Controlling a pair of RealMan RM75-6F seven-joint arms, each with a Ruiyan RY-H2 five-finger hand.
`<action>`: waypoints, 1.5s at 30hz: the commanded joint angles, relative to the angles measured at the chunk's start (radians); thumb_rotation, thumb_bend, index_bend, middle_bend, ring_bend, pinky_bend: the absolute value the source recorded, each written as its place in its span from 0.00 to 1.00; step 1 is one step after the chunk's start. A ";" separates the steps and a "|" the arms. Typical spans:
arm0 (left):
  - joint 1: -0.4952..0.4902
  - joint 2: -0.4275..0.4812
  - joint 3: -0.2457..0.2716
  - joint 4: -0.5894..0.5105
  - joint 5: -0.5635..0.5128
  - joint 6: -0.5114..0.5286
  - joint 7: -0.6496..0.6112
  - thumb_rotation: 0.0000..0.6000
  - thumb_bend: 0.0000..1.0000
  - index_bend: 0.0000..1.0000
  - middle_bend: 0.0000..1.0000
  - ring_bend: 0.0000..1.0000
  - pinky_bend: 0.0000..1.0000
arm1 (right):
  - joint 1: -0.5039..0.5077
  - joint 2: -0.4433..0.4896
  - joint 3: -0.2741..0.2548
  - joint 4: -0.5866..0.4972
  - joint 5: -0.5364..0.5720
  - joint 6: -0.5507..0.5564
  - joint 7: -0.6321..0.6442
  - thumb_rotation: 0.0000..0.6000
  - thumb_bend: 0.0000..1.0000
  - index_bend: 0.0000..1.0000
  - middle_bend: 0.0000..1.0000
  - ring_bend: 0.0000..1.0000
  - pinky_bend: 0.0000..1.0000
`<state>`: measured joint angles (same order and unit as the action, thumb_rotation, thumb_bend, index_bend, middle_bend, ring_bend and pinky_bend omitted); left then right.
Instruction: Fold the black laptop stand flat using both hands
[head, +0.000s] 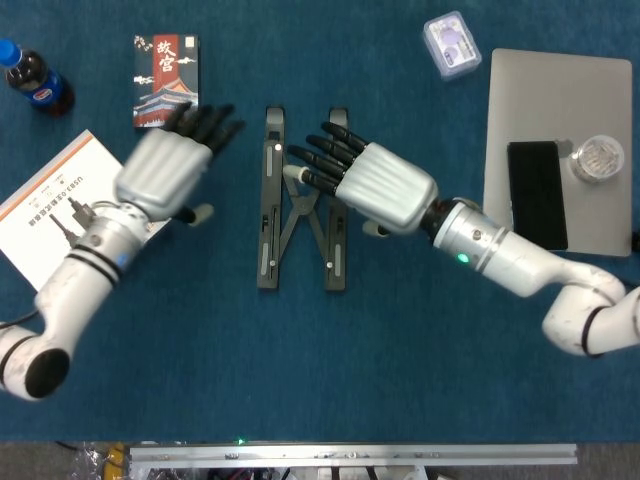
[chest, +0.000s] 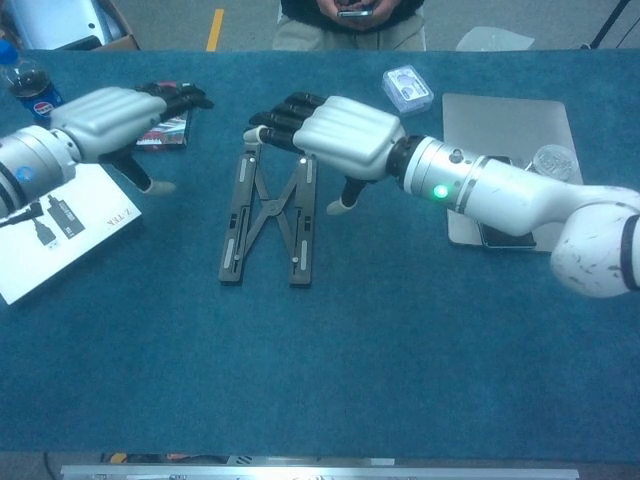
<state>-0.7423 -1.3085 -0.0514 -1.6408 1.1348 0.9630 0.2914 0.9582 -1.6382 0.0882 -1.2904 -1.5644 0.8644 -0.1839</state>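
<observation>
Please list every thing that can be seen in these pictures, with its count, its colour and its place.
laptop stand: 1, black, lying flat at the table's middle
table: 1, blue cloth top
cola bottle: 1, dark with blue cap, far left corner
card box: 1, dark with red picture, far left, beside the bottle
cable box: 1, white and orange, left edge
plastic case: 1, clear with purple inside, far side
laptop: 1, silver, closed, right side
phone: 1, black, on the laptop
round jar: 1, clear, on the laptop
person: 1, partly seen behind the table
left hand: 1, silver and black, open, left of the stand
right hand: 1, silver and black, open, over the stand's right bar
</observation>
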 joint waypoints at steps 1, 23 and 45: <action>0.058 0.039 -0.019 -0.041 0.007 0.086 -0.023 1.00 0.20 0.00 0.00 0.00 0.00 | 0.025 0.053 0.007 -0.068 0.041 -0.072 0.017 1.00 0.00 0.00 0.00 0.00 0.00; 0.286 0.186 0.014 -0.116 0.112 0.305 -0.142 0.95 0.20 0.00 0.00 0.00 0.00 | 0.200 0.119 -0.024 -0.096 0.053 -0.374 -0.036 1.00 0.00 0.00 0.00 0.00 0.00; 0.337 0.221 -0.022 -0.075 0.094 0.247 -0.270 0.81 0.20 0.00 0.00 0.00 0.00 | 0.357 -0.143 -0.120 0.299 -0.182 -0.291 0.210 1.00 0.00 0.00 0.00 0.00 0.00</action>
<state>-0.4067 -1.0884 -0.0723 -1.7172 1.2285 1.2105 0.0238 1.2991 -1.7627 -0.0208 -1.0151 -1.7329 0.5658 0.0022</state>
